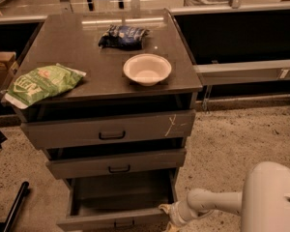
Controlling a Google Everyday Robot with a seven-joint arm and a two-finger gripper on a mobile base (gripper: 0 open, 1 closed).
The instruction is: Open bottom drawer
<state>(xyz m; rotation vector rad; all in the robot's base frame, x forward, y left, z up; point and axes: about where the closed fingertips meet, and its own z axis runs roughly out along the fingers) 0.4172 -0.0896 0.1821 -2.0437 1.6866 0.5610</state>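
The bottom drawer (117, 219) of the grey metal cabinet stands pulled well out, its inside (121, 192) showing bare. Its plain front carries a small dark handle (123, 223) at the picture's lower edge. My gripper (168, 217) sits at the drawer's front right corner, at the end of my white arm (212, 204) that reaches in from the lower right. The middle drawer (117, 163) and the widest top drawer (108, 129), with a white scratch (170, 124), stand slightly out.
On the cabinet top lie a green chip bag (41, 83), a white bowl (147, 69) and a dark snack bag (123, 36). A dark pole (14, 207) leans at the lower left. A low shelf rail (246, 66) runs behind on the right. Speckled floor surrounds the cabinet.
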